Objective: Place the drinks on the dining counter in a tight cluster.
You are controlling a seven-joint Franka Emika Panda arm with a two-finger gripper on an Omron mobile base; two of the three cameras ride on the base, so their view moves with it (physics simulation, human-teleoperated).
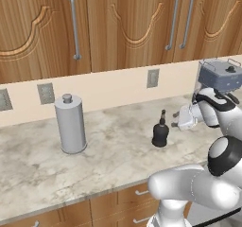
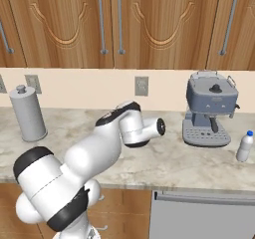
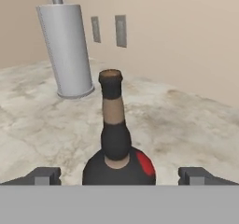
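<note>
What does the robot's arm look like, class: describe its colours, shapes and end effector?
The glossy white arm is built of rounded, tube-like segments joined by dark black joints and round dark end caps. In the left base view, a black band crosses its white wrist. Its end effector has two small dark grey, blocky finger tips. No cables or markings are visible.

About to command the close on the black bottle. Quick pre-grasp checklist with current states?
1. Gripper open: ok, fingertips stand wide apart.
2. Black bottle centred between the fingertips: ok in the hand view, its body sits between them.
3. Bottle upright on the worktop: ok.
4. Fingers far enough forward to close on the body: cannot tell, depth is unclear.
5. Space around the bottle: ok, the paper towel holder stands well apart.
6. Other drinks located: only the white bottle beside the coffee machine; not ok.
</note>
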